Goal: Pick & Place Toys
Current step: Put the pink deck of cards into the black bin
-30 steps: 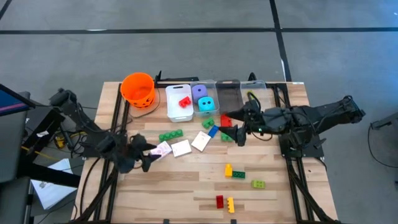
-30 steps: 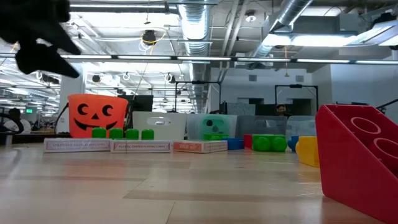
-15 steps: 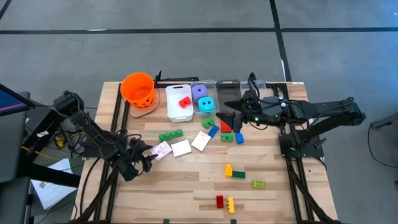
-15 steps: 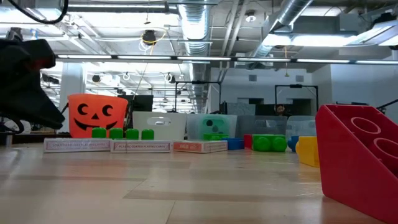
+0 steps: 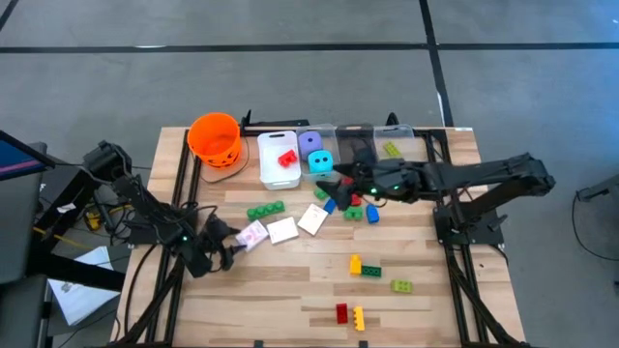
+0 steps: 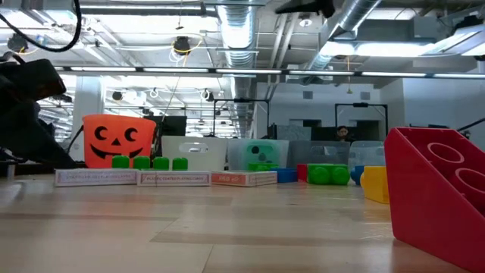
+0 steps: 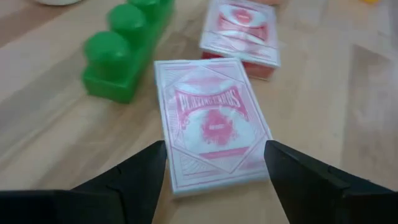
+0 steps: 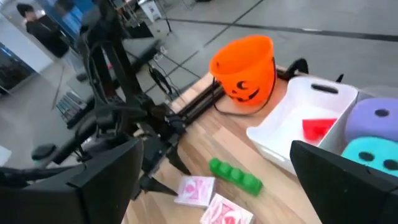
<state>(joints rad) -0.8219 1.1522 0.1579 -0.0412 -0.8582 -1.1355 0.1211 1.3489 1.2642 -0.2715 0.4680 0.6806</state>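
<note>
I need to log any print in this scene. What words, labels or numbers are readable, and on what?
"PLAYING CARDS": on the red-and-white card box between the left gripper fingers.
The second card box: print blurred, unreadable.
Card box edges in the low view: lettering too small.
No other text.

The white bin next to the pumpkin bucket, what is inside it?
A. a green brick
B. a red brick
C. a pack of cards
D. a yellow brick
B: in the high view a single red brick lies in the white bin beside the orange bucket; the right wrist view shows the same red piece there.
</note>
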